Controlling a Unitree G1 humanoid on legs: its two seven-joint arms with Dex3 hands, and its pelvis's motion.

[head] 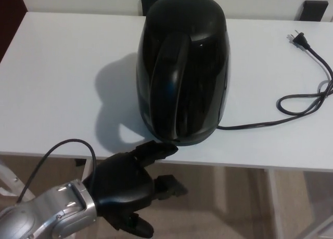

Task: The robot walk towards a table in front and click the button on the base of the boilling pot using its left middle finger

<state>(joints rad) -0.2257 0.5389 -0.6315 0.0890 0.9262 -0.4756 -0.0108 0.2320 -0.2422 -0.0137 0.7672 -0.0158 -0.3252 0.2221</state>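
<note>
A glossy black kettle (183, 67) stands on its base at the near middle of the white table (62, 78), handle facing me. My left hand (127, 189) sits below the table's front edge, fingers apart and holding nothing. One black finger (156, 149) reaches up over the edge, its tip touching the front foot of the kettle's base. That finger covers the button, so I cannot see it. My right hand does not show.
A black power cord (302, 101) runs from the kettle's base across the right side of the table, looping and ending in an unplugged plug (297, 39). Dark chair backs (314, 10) stand behind the far edge. Floor shows under the table's near edge.
</note>
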